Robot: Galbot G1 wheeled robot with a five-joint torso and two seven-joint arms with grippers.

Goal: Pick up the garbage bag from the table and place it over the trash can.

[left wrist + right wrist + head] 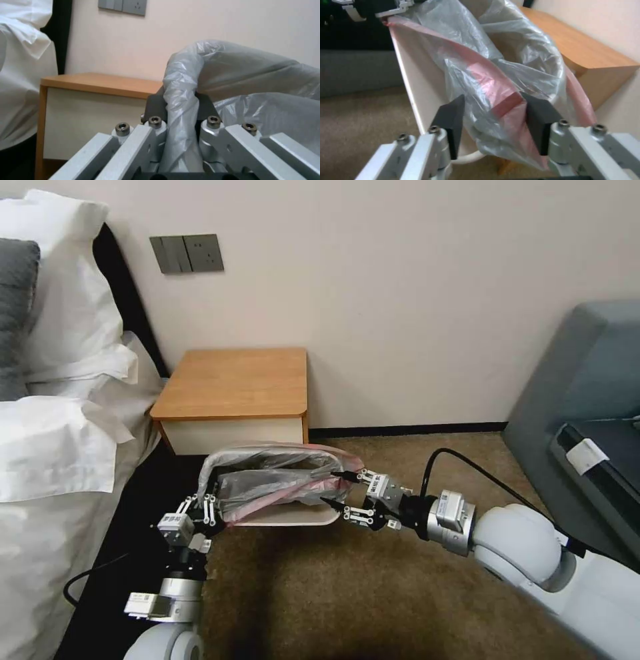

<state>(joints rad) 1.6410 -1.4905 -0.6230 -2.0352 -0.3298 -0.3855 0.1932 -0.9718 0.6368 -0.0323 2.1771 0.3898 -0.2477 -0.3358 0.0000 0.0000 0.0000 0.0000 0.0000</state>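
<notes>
Head view: the garbage bag [277,480] is spread across the mouth of the trash can [293,517], which stands on the brown carpet [373,607] just in front of the bench [233,383]. The bag is thin, crinkled, grey and see-through, with a pink band along its rim. Its long axis runs left to right, stretched between the two hands, and its opening faces up. The left hand [208,507] is at the bag's left end, the right hand [335,488] at its right end, dark fingertips spread on either side of the plastic. A white bed [60,447] lies to the left.

Left wrist view: the left hand [181,117] has its pads closed tight on a bunched fold of grey plastic [181,100], which rises up and arches over towards the far side. The bench [100,85] sits beyond it against the wall.

Right wrist view: the right hand [493,122] has its black pads [451,120] set apart, with the bag's pink-banded end [493,100] lying between them; the gap is wider than the plastic, so no grip. The can's cream wall [420,100] runs alongside, and the other hand [386,7] holds the far end.
</notes>
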